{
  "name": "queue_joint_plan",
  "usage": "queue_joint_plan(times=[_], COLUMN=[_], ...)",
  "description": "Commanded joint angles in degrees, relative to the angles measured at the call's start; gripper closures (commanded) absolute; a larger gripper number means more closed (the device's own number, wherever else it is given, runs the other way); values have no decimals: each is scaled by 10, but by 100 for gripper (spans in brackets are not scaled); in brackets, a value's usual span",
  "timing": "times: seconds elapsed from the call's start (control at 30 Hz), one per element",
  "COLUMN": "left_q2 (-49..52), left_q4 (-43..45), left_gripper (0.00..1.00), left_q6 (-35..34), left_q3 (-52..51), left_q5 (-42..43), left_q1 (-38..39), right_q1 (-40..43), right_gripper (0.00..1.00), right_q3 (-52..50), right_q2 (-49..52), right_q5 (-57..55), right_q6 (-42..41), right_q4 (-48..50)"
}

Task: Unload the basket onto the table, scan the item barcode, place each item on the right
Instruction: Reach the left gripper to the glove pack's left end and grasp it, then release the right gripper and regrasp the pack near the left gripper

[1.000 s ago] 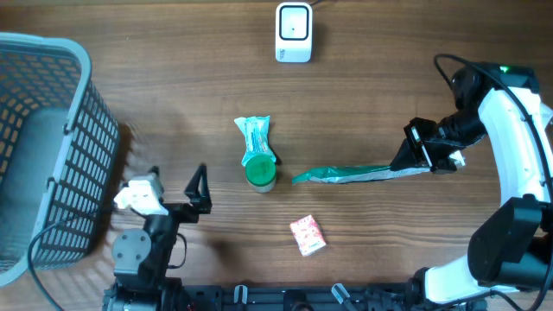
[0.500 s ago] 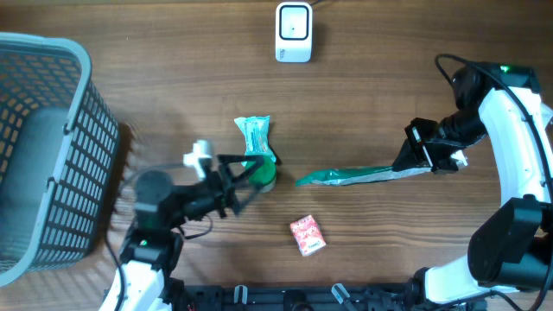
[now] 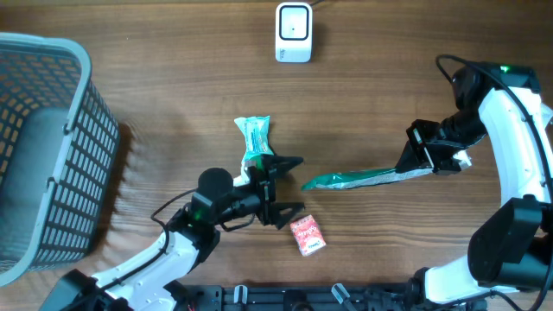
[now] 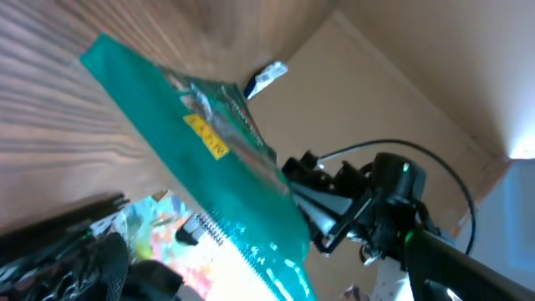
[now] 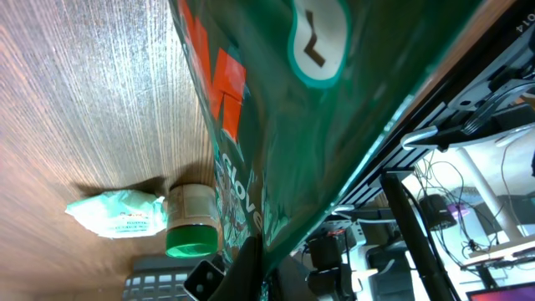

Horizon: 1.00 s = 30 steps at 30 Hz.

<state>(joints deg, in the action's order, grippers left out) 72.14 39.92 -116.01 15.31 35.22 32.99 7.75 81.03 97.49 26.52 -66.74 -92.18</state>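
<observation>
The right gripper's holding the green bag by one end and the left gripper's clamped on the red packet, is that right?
No. In the overhead view the left gripper is open beside the red packet, not clamped on it. The right gripper does hold the green bag by one end.

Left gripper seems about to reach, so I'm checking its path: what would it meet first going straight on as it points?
Probably the near tip of the green bag, just ahead of the open left gripper; the right gripper holds its far end. Relative height is unclear from overhead.

Wood-grain table [image 3: 155, 52] — beige wall [image 4: 401, 75] behind.
</observation>
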Motion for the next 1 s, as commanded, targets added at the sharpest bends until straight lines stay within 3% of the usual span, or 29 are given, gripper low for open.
queue_joint_plan(times=[0.0, 0.1, 0.2, 0.23, 0.27, 0.33, 0.4, 0.43, 0.47, 0.53, 0.63, 0.67, 0.77, 0.87, 0.97], left_q2=[29, 82, 101, 101, 101, 101, 101, 101, 101, 101, 101, 101, 101, 101, 101], left_q4=[-3, -3, -2, -3, -3, -2, 0, 11, 49, 85, 85, 85, 85, 50, 27], left_gripper=[0, 0, 3, 26, 62, 96, 96, 96, 96, 96, 96, 96, 96, 96, 96], left_q6=[-90, -90, -90, -90, -90, -90, -90, -90, -90, -90, -90, -90, -90, -90, -90], left_q3=[49, 89, 101, 101, 101, 101, 101, 101, 101, 101, 101, 101, 101, 101, 101], left_q5=[-32, -31, -30, -30, -30, -30, -30, -30, -30, -28, -5, 2, 12, 19, 28], left_q1=[4, 34, 50, 50, 50, 50, 50, 50, 50, 50, 36, 17, -13, -38, -40], right_q1=[0, 0, 0, 0, 0, 0, 0, 0, 0, 0, 2, 2, 2, 1, 1], right_gripper=[96, 96, 96, 96, 96, 96, 96, 52, 0, 0, 0, 0, 0, 0, 0], right_q3=[7, 7, 7, 7, 7, 7, 7, 7, 7, 7, 20, 53, 151, 252, 255], right_q2=[-10, -10, -10, -10, -11, -15, -16, -16, -16, -16, -16, -19, -51, -134, -233], right_q5=[35, 111, 131, 154, 176, 195, 195, 195, 194, 195, 200, 198, 155, 108, -98], right_q6=[26, 107, 129, 150, 170, 188, 200, 200, 202, 204, 358, 424, 493, 642, 674], right_q4=[-1, -2, -2, -1, -2, -1, -1, 9, 49, 115, 283, 285, 256, 189, 257])
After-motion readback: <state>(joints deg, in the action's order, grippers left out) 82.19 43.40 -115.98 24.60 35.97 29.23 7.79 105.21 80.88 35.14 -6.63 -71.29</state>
